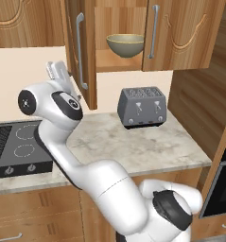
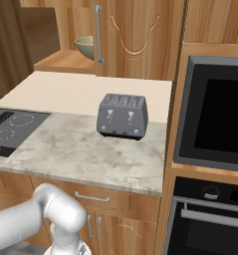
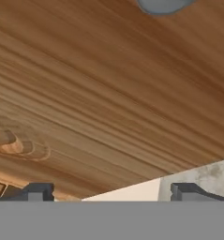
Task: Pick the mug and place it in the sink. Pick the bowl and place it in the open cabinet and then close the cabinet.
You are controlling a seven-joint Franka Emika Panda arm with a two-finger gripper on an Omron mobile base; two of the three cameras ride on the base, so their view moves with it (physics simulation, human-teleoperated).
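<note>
The olive-beige bowl (image 1: 125, 45) sits on the shelf inside the open wooden cabinet (image 1: 180, 33) and peeks out from behind the door in the right base view (image 2: 84, 46). The cabinet's left door (image 1: 87, 71) is swung out, edge-on, with its silver bar handle (image 1: 80, 49) facing me. My gripper (image 1: 57, 71) is raised just left of that door, close to its outer face. In the hand view the wood grain of the door (image 3: 108, 93) is very near, and the gripper (image 3: 112, 192) is open with nothing between its fingertips (image 3: 38, 191). The mug and the sink are out of view.
A grey toaster (image 1: 141, 107) stands on the marble counter (image 1: 133, 146) under the cabinet. A black cooktop (image 1: 15, 146) lies to the left. A built-in oven (image 2: 210, 114) and tall wood panel close off the right side. Drawer fronts run below the counter.
</note>
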